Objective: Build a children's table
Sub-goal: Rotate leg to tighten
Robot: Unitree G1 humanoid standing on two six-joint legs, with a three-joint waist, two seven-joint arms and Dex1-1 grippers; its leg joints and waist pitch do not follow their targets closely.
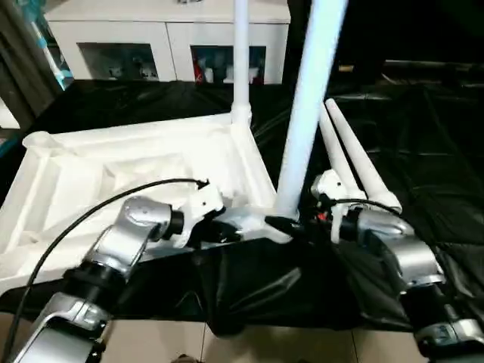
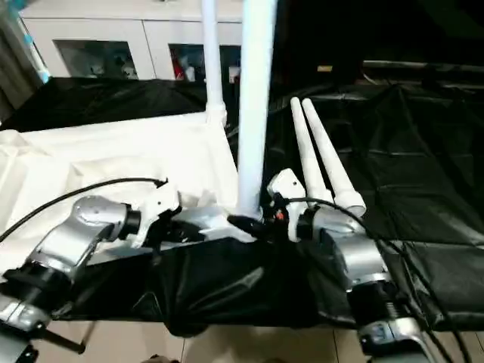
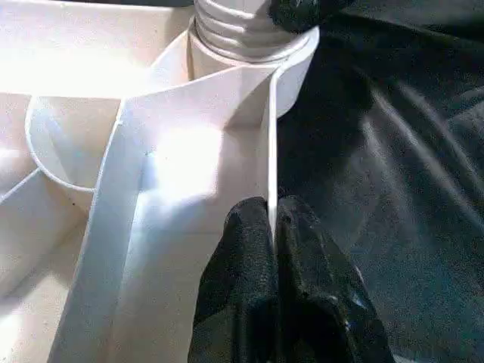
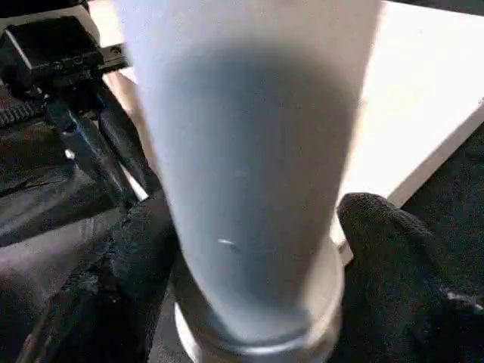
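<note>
The children's table top lies upside down on the black cloth, ribbed side up. One white leg stands upright in the far right corner socket. A second leg stands in the near right corner socket. My left gripper is shut on the thin side wall of the top, just short of that socket. My right gripper is closed on the near leg's base, with one black finger on each side. Two loose legs lie side by side on the cloth to the right.
The black-draped big table carries everything, and its front edge hangs just below my forearms, with pale floor beneath. A white glass-door cabinet stands behind it. Bare cloth stretches to the right of the loose legs.
</note>
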